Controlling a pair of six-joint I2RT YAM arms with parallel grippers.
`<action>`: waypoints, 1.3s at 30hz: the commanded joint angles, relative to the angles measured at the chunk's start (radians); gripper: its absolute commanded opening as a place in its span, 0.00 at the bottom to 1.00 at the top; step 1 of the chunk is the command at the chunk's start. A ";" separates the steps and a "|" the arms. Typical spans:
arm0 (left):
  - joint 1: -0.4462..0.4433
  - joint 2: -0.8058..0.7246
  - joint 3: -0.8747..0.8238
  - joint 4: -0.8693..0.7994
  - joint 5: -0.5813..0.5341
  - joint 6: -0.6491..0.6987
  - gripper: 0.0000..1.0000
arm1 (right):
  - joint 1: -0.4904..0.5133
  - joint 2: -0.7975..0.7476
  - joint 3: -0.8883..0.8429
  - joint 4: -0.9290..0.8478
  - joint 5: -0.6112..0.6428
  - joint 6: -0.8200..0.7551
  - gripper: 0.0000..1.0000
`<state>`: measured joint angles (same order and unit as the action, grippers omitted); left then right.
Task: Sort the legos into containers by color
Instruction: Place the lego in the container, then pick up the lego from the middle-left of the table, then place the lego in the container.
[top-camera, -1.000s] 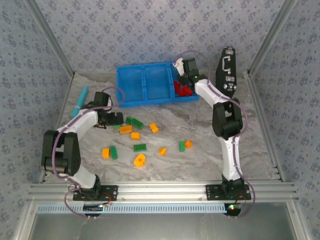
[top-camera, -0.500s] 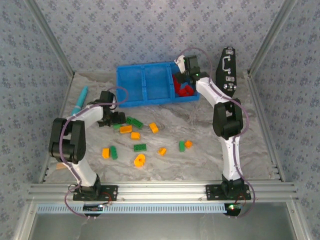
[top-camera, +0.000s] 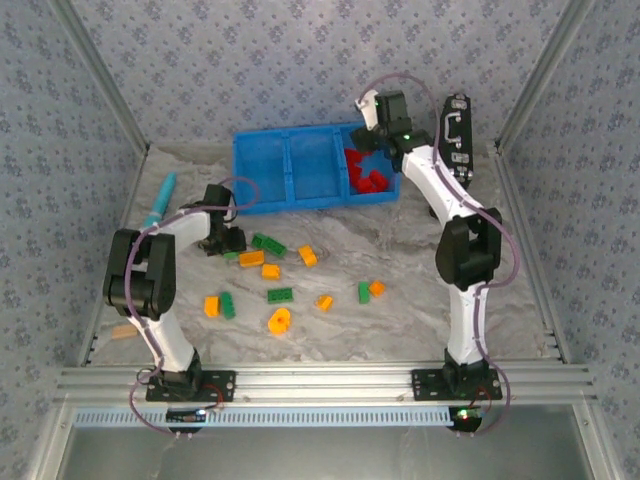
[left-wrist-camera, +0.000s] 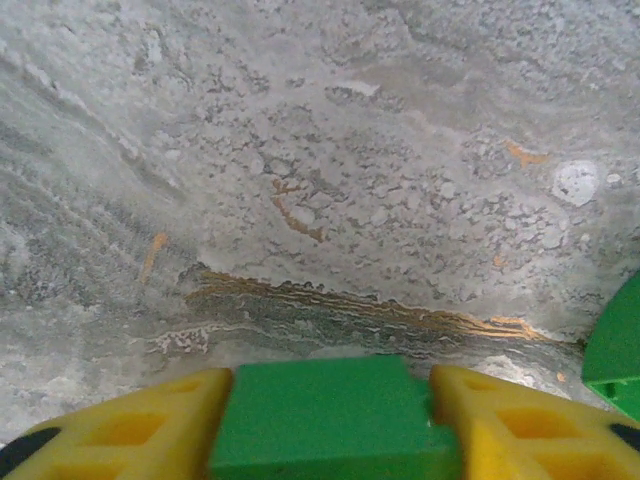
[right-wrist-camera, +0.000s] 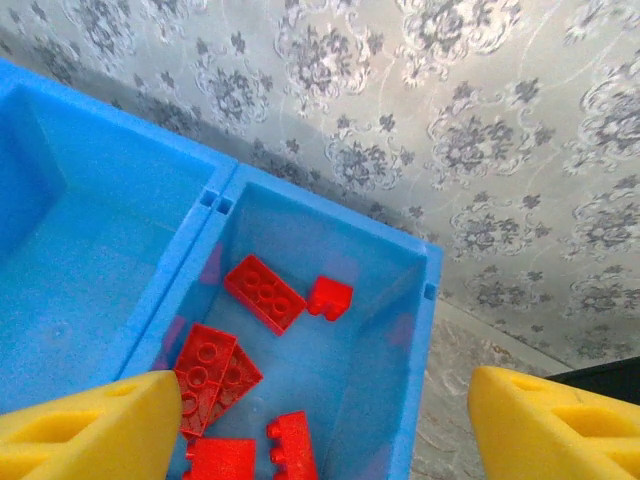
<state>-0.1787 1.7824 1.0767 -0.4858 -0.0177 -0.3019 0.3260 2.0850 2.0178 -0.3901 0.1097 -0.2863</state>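
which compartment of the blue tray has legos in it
The right-end compartment: it holds red legos, while the middle compartment and left compartment show bare blue floor.

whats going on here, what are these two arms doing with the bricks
Two arms are sorting lego bricks by colour into a blue tray. The left gripper, low at the table, has a green brick pinched between its fingers. The right gripper hangs open over the tray's right compartment, where several red bricks lie. Loose green bricks and orange bricks lie scattered on the table.
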 joint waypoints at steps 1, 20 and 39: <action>-0.007 -0.002 0.003 0.011 0.024 -0.006 0.46 | 0.004 -0.070 -0.021 -0.049 -0.044 0.036 0.78; -0.076 -0.011 0.458 0.005 0.013 -0.020 0.35 | 0.038 -0.430 -0.618 -0.180 -0.264 0.222 0.77; -0.087 0.421 0.893 -0.046 0.016 -0.033 0.52 | 0.343 -0.683 -1.108 -0.244 -0.131 0.823 0.70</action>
<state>-0.2604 2.2089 1.8935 -0.5198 0.0059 -0.3412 0.6540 1.4471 0.9424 -0.5877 -0.0658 0.4164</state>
